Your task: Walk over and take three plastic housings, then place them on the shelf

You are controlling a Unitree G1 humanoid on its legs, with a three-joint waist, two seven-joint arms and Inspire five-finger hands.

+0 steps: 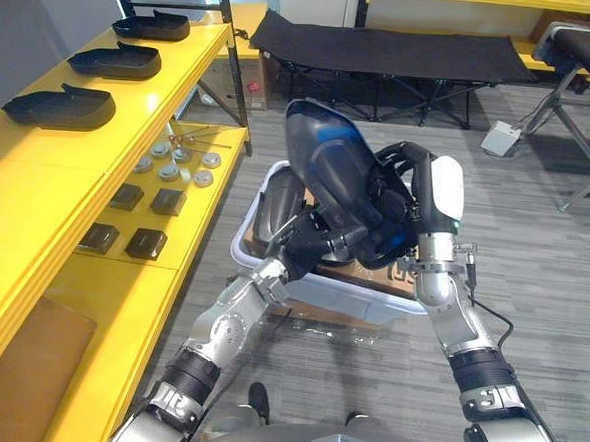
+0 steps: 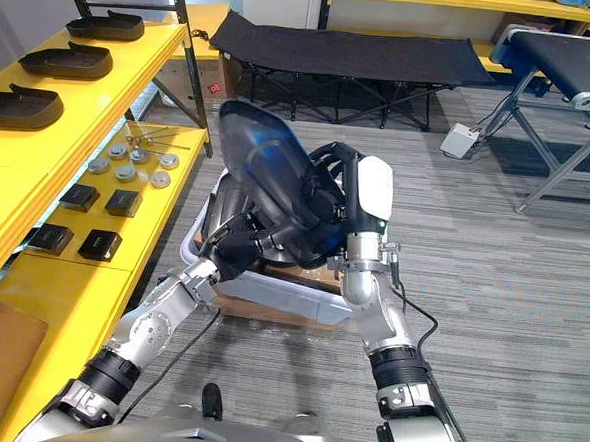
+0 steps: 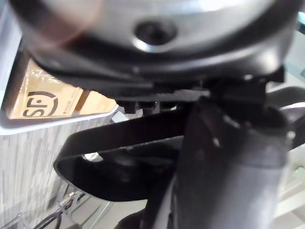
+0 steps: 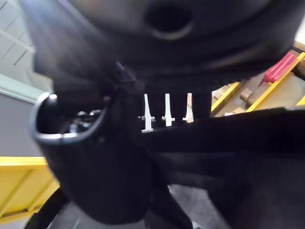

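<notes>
Where the two arms meet above one white bin (image 1: 365,298), one black housing (image 1: 323,173) hangs; the right hand (image 1: 401,202) curls round its edge, the left hand (image 1: 309,240) sits beneath, grip unclear. Beyond, three more housings (image 1: 114,62) line the yellow shelf (image 1: 152,102).

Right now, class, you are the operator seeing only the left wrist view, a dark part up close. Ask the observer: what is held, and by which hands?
Observer: A dark plastic housing, raised between the left hand at its lower end and the right hand, whose fingers curl on it.
Operator: And the shelf?
Observer: The yellow shelf at the robot's left carries three dark housings in a row.
Operator: Below them?
Observer: A lower level with small black boxes and round silver parts.
</notes>
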